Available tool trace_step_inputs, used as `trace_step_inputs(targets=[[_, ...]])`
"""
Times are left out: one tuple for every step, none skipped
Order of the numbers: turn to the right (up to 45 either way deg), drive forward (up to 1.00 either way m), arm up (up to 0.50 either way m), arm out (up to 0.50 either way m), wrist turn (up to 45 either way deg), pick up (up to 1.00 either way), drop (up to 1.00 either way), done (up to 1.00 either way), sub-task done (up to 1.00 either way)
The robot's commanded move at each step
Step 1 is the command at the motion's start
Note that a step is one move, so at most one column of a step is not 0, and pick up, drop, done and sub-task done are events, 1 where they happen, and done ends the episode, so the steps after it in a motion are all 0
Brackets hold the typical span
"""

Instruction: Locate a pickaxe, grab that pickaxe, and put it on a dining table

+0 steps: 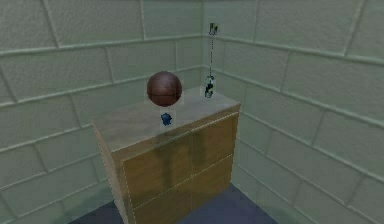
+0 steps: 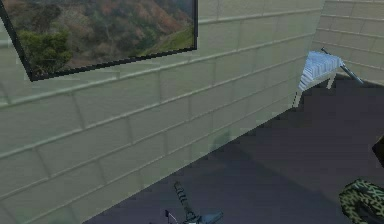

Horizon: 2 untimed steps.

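Two pale block walls (image 1: 60,60) met in a corner ahead, and that was the backdrop, folks. Off to the arm's side a dark floor (image 2: 290,160) ran along another stretch of the same pale blocks, where a big dark-framed landscape painting (image 2: 100,30) hung at the arm side view's upper left.

Back to the forward view: a wooden cabinet (image 1: 180,160) sat pushed into the corner, one corner of it pointing at the camera. Out at the arm side view's upper right, a white striped piece of furniture (image 2: 320,70) stood on thin legs against the wall.

On the cabinet top, a brown ball (image 1: 164,89) sat near the middle, big and round. A mottled green shape (image 2: 362,200) poked in at the arm side view's lower right corner.

Now the pickaxe: a thin upright rod (image 1: 211,60) stood at the cabinet's far right end, close to the wall, with a white and dark lump low on it. Pickaxe or not, I could not tell.

Low at the arm side view's bottom edge, what looked like the tool (image 2: 183,200) showed a thin dark finger over the floor. Its far end was too unclear to tell whether it held anything.

Smallest of all, a little blue thing (image 1: 166,119) sat just in front of the ball.
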Motion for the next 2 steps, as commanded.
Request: trace_step_inputs(targets=[[0.0,0.00,0.00,0.00,30.0,0.00,0.00,0.00,0.00],[0.0,0.00,-0.30,0.00,0.0,0.00,0.00,0.00,0.00]])
